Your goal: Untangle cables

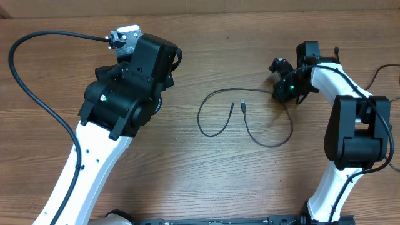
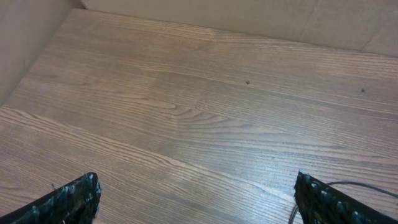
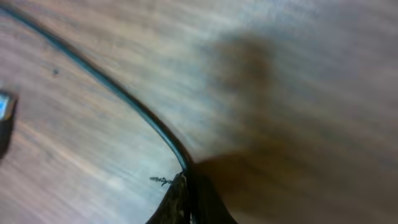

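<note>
Table: matt, grained wood. Cables: smooth black plastic sheath.

Our left gripper stands wide open, tilted downward; our right gripper is pinched closed on a cable.

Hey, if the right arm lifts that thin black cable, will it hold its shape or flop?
Probably floppy: the cable lies in loose curves on the table. Likely light, being far thinner than the right gripper pinching it. Its free plug ends would probably dangle.
</note>
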